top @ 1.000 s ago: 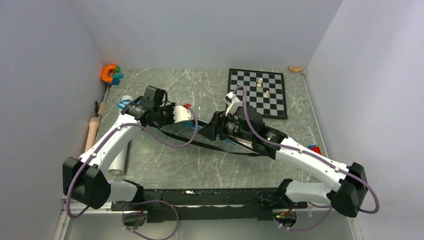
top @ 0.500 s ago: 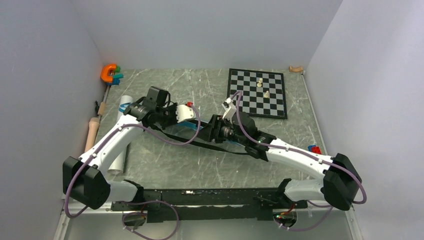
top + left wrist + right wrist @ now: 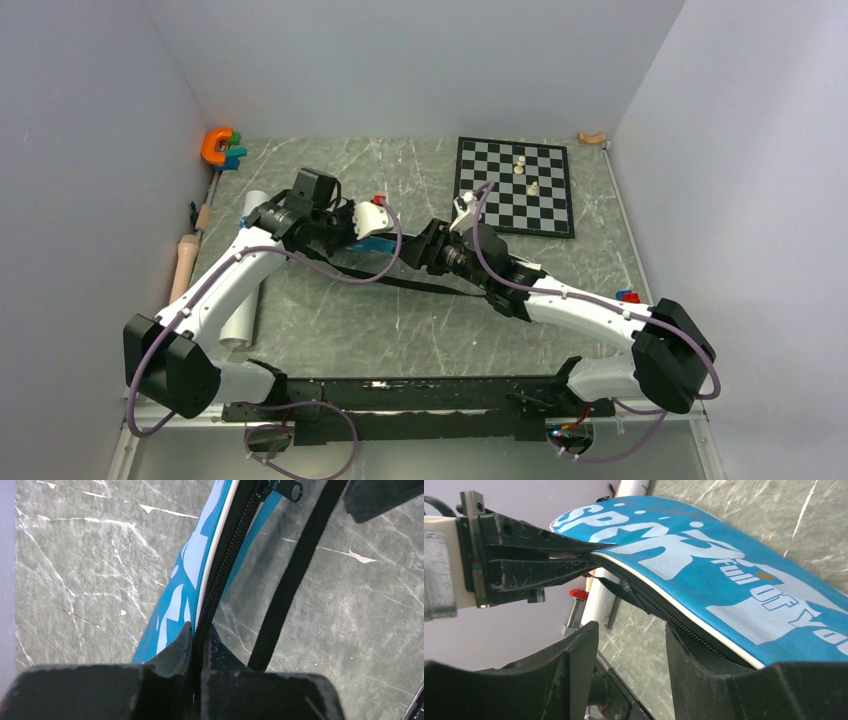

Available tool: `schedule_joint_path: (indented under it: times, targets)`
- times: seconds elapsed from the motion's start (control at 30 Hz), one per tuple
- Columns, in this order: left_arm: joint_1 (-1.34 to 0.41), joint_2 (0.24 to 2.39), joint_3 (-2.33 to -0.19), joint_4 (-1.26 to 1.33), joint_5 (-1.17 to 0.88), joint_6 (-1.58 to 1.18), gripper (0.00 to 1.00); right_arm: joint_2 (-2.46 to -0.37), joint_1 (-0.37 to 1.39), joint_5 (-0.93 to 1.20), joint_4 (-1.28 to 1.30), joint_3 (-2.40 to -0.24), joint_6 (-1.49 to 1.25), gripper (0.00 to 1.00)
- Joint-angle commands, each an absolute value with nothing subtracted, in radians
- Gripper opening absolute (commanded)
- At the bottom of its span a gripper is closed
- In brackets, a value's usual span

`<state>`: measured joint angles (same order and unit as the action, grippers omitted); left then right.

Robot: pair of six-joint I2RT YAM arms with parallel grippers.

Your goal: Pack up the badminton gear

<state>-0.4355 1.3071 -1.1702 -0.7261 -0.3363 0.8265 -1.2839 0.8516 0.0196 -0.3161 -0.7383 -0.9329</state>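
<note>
Left gripper (image 3: 200, 631) is clamped on the bag (image 3: 172, 610) at its zipper (image 3: 220, 575), holding that edge up, probably to steady it. Right gripper (image 3: 631, 645), lower centre, is parted and empty just below the zipper. The bag lies mid-frame in the top view.
</note>
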Motion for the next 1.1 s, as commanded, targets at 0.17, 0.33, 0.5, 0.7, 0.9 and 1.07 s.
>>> schedule_joint_path:
  times: [0.17, 0.33, 0.5, 0.7, 0.9, 1.07]
  targets:
    - [-0.449, 1.295, -1.282, -0.695, -0.437, 0.725, 0.00, -1.332, 0.846, -0.106, -0.439, -0.756, -0.946, 0.55]
    - [-0.451, 1.286, -1.280, -0.703, -0.446, 0.709, 0.00, -1.343, 0.845, -0.120, -0.477, -0.756, -0.944, 0.55]
    - [-0.459, 1.282, -1.275, -0.706, -0.448, 0.695, 0.00, -1.355, 0.844, -0.121, -0.521, -0.758, -0.947, 0.55]
    - [-0.469, 1.275, -1.281, -0.711, -0.451, 0.679, 0.00, -1.369, 0.844, -0.124, -0.518, -0.778, -0.943, 0.53]
    - [-0.477, 1.269, -1.287, -0.719, -0.455, 0.666, 0.00, -1.374, 0.838, -0.122, -0.515, -0.773, -0.954, 0.41]
    - [-0.477, 1.262, -1.270, -0.715, -0.449, 0.660, 0.00, -1.369, 0.828, -0.114, -0.511, -0.770, -0.953, 0.22]
